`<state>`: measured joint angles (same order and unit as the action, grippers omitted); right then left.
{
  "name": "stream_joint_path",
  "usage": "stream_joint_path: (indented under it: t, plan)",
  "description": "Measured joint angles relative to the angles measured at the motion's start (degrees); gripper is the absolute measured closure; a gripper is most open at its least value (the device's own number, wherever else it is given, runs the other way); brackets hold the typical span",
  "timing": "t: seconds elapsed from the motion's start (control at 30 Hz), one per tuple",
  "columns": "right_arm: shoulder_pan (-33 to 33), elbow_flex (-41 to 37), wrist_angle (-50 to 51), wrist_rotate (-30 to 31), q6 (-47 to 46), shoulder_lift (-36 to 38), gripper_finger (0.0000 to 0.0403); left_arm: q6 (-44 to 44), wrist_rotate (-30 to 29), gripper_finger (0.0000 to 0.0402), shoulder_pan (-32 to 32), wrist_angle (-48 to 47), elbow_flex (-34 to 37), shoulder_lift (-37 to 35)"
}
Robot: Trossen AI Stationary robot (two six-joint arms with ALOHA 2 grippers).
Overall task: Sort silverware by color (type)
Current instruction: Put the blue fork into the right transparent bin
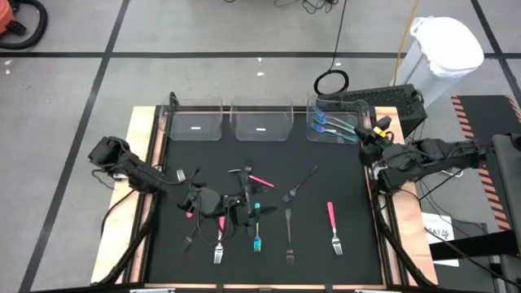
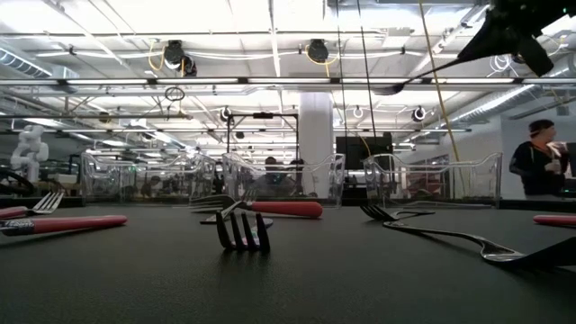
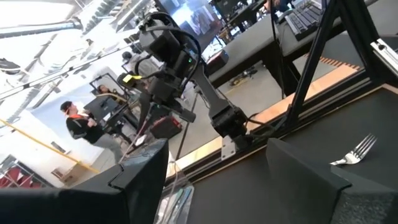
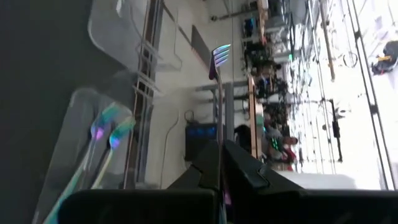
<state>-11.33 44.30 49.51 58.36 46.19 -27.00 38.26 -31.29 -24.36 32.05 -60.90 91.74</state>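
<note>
A black-topped bench (image 1: 269,244) seen from straight above carries scattered forks and spoons, with three clear bins (image 1: 260,120) in a row along its twelve o'clock edge. The bin at the one o'clock corner (image 1: 335,122) holds teal-handled pieces (image 1: 332,126) lying side by side; the other two bins look empty. The right tool (image 1: 368,135) hangs just beside that corner bin at about two o'clock, its fingers pressed together and pinching a slim fork (image 4: 221,56), whose shiny tines stick out past the fingertips in the right wrist view, with the bin and its teal pieces below and to one side. The left tool (image 1: 242,205) sits well above the middle of the bench, slightly toward seven o'clock, with its fingers spread and nothing seen between them. Around it lie a pink-handled piece (image 1: 260,181) just toward twelve o'clock, a small teal-handled fork (image 1: 257,238) toward six o'clock, and a pink-handled fork (image 1: 219,244) toward seven o'clock. A black fork (image 1: 299,185) lies tilted right of centre, a dark fork (image 1: 289,242) points toward six o'clock, and another pink-handled fork (image 1: 333,228) lies apart at about four o'clock. A dark piece (image 1: 190,236) lies near the eight o'clock side. From bench height, fork tines (image 2: 241,232) stand up in the foreground, and a person (image 2: 540,160) shows in the room beyond.
</note>
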Motion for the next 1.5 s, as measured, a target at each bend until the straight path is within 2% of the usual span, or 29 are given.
stream_joint_path:
  t: [0.17, 0.47, 0.77, 0.97, 1.13, 1.3, 1.5]
  plan:
    - [4.72, -0.23, -0.46, -4.38, 3.10, 0.00, 0.0402, 1.18, 0.05, 0.0130, 0.13, 0.33, 0.00, 0.00]
    - [15.77, -0.25, -8.78, -15.51, 15.15, -0.25, 0.0402, 1.31, 1.60, 0.0130, 0.37, 1.09, 0.00, 0.00]
    - [27.61, -0.25, -3.73, -23.76, 19.15, -4.01, 0.0402, 1.22, 1.66, 0.0130, 0.31, 1.05, 0.00, 0.00]
    - [33.95, -0.27, -4.65, -31.17, 21.06, -7.99, 0.0402, 1.05, 1.66, 0.0130, 0.04, 0.90, 0.00, 0.00]
    - [38.61, -3.01, -7.17, -33.19, 23.05, -12.73, 0.0401, 1.03, 1.62, 0.0130, -0.86, 0.13, 0.00, 0.00]
    - [42.54, -7.20, -13.78, -33.41, 27.67, -16.05, 0.0401, 1.03, 0.97, 0.0130, -2.00, -0.43, 0.02, 0.01]
    - [45.76, -7.68, -19.70, -37.95, 31.03, -17.99, 0.0399, 1.03, 0.63, 0.0130, -2.52, -1.22, 0.02, 0.00]
